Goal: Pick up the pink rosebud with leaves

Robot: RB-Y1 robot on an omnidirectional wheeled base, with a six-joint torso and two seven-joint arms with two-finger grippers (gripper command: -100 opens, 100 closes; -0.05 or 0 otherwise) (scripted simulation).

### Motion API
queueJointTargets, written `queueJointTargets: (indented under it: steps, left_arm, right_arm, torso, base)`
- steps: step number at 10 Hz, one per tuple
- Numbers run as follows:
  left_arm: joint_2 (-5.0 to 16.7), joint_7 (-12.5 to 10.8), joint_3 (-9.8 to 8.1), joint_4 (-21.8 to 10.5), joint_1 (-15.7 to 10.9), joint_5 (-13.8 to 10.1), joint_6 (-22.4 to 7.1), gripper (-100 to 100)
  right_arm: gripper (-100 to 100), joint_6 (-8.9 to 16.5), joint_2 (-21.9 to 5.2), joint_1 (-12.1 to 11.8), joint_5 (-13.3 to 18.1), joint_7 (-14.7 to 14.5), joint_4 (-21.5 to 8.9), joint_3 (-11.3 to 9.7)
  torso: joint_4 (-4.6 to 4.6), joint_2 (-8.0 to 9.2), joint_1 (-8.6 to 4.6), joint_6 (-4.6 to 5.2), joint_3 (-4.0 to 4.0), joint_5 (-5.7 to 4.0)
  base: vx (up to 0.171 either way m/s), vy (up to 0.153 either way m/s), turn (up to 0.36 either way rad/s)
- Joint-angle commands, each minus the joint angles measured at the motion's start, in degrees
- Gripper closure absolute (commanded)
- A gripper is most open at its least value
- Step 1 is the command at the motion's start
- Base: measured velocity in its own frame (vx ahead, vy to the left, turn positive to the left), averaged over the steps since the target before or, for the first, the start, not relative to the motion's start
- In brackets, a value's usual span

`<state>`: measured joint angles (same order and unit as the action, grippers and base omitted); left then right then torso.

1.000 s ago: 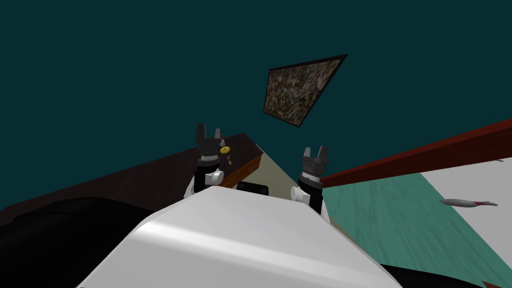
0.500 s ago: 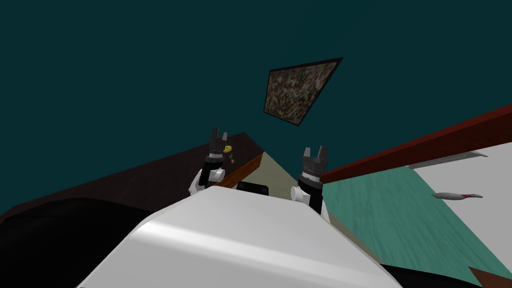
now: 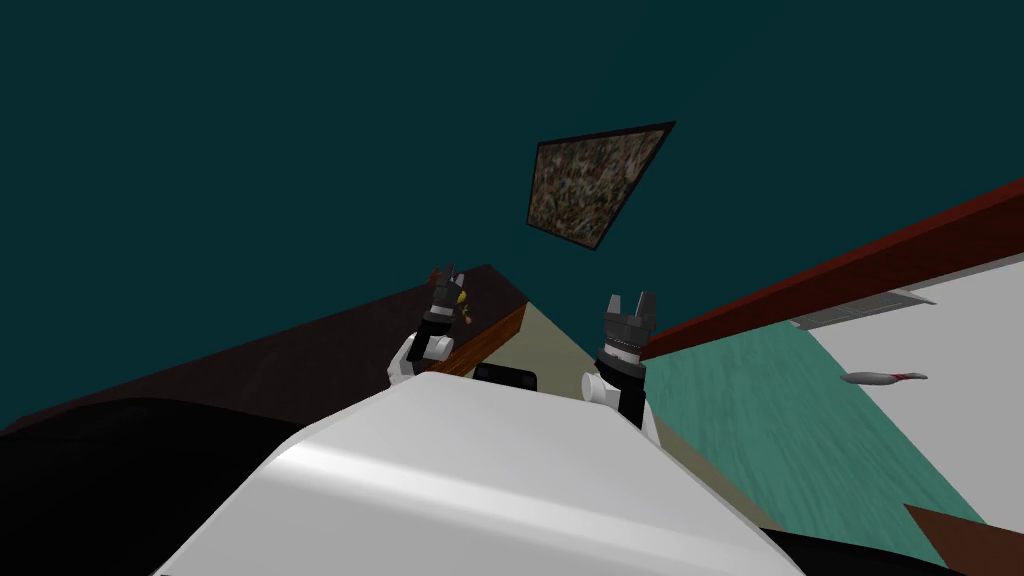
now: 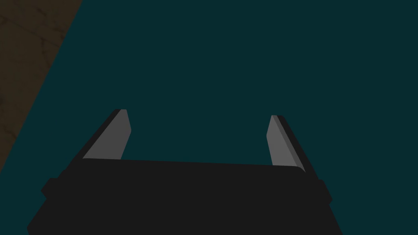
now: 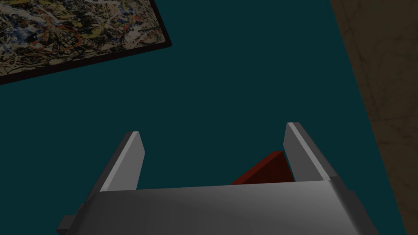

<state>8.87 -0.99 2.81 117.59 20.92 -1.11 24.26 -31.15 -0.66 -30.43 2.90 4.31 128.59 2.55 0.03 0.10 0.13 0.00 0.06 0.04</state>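
Just beside small yellow thing (image 3: pixel 461 297) on table (image 3: pixel 330 350), left tool (image 3: pixel 447 275) spread wide, holding nothing, right tool (image 3: pixel 630 300) spread likewise.

The rosebud (image 3: pixel 466 318) shows in the head view as a tiny reddish-orange speck with a darker fleck on it, too small to tell the bud from the leaves, or the stem's direction. It lies on the dark top of the desk (image 3: pixel 335 350), toward the desk's far corner and close to its orange-brown front edge. It rests low on the surface. Its colour reads closer to dull red than to pink, and whether it lies flat or tilts cannot be told.
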Motion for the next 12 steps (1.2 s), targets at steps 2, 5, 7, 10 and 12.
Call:
queueJointTargets:
  steps: [2, 5, 7, 10, 12]
  left_arm:
    - [1.1, 0.1, 0.33, -3.5, -1.3, 0.0, -1.3, -100]
    - [2.9, 0.2, 0.94, -8.4, -3.9, 0.0, -4.4, -100]
    - [3.8, 0.2, 1.26, -11.0, -5.3, 0.1, -6.1, -100]
    - [4.7, 0.2, 1.6, -15.9, -6.7, 0.1, -7.8, -100]
    - [5.6, 0.3, 1.95, -18.7, -8.2, 0.1, -9.5, -100]
  right_arm:
    - [0, 0.0, 0.0, 0.0, 0.0, 0.0, 0.0, 0.0]
    - [0, 0.0, 0.0, 0.0, 0.0, 0.0, 0.0, 0.0]
    - [0, 0.0, 0.0, 0.0, 0.0, 0.0, 0.0, 0.0]
    - [0, 0.0, 0.0, 0.0, 0.0, 0.0, 0.0, 0.0]
    - [0, 0.0, 0.0, 0.0, 0.0, 0.0, 0.0, 0.0]
  torso:
    - [0.0, 0.0, -0.01, 0.01, 0.0, -0.01]
    - [0.0, 0.01, 0.0, -0.01, 0.01, 0.0]
    - [0.0, -0.02, -0.02, 0.0, -0.01, -0.01]
    - [-0.01, -0.01, 0.0, 0.01, -0.01, 0.0]
    - [0.0, -0.02, -0.01, 0.01, -0.01, -0.01]
  base:
    - [-0.031, 0.024, -0.041]
    - [-0.036, 0.033, -0.052]
    - [-0.031, 0.026, -0.053]
    - [-0.028, 0.028, -0.049]
    - [-0.028, 0.026, -0.061]
